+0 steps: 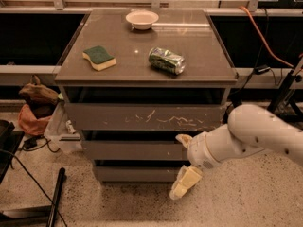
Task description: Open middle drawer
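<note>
Observed one arm (265,136) cased in smooth white shell, thick and rounded, swelling to a bulbous section at right. Noted a few small dark dots (256,139) on the shell, kind not discernible. Recorded a narrow seam ringing the wrist (207,150). Found the pincer (176,166) at the arm's left end, near and right of centre in the scene: two cream-yellow fingers (185,182), blunt and flat-sided, spread well apart, duller than the shell.
</note>
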### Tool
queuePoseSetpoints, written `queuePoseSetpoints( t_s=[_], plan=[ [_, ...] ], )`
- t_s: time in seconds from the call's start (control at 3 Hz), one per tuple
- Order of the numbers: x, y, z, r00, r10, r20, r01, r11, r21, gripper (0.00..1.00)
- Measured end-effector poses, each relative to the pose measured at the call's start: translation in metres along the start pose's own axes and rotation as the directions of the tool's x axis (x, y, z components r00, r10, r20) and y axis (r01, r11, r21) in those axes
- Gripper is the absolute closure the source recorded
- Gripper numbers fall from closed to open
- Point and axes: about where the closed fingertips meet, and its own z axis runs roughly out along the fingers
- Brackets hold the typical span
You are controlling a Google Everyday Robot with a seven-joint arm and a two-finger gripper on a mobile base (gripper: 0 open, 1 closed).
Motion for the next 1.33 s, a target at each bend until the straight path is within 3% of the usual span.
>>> queuePoseSetpoints(
  t_s=[0.67, 1.0, 1.33],
  plan=[
    [0.027, -0.069, 0.129, 0.985, 0.045, 0.166, -0.035, 0.9975, -0.061, 0.0],
    [0.027, -0.069, 0.129, 0.985, 0.044, 0.166, -0.034, 0.9976, -0.06, 0.0],
    [0.036, -0.082, 0.148, 0.978, 0.064, 0.198, -0.05, 0.9957, -0.078, 0.0]
  ],
)
